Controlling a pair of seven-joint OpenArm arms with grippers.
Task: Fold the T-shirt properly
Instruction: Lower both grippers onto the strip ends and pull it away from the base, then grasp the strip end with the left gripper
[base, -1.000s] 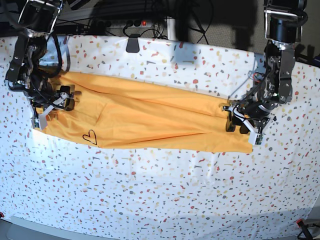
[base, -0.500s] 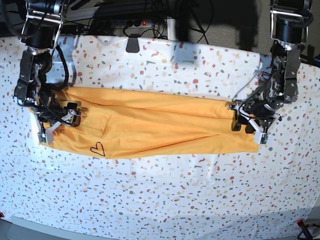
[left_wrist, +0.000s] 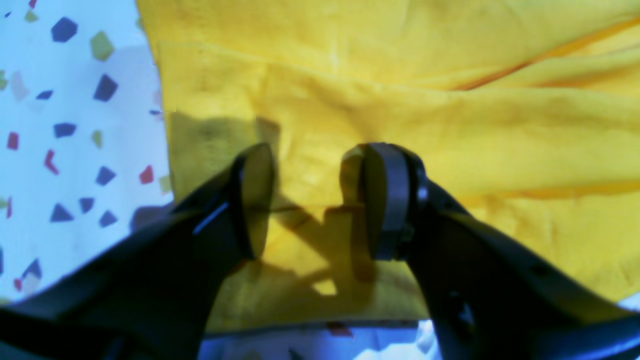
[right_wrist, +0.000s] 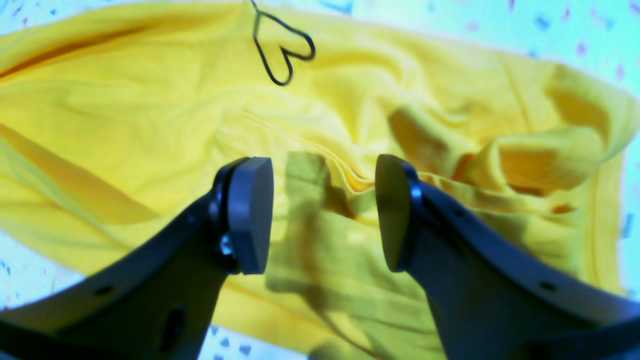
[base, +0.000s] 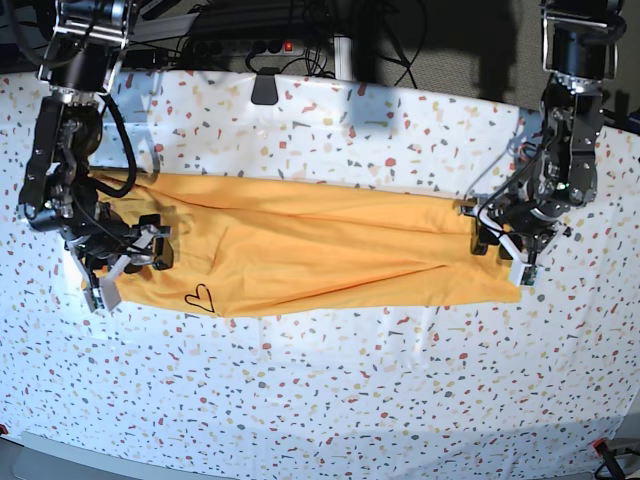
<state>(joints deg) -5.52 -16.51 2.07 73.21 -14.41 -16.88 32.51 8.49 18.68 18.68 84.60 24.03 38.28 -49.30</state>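
While the T-shirt (base: 310, 250) lay as a long yellow band across the middle of the speckled surface (base: 330, 400), folded lengthwise with its small heart outline (base: 199, 297) near one end, each arm hovered over an end of it. The left end effector (left_wrist: 310, 200) and the right end effector (right_wrist: 325, 215) both stood apart, holding nothing. The lengthwise fold looked finished; next, each would likely need to pinch an end and bring the ends together.
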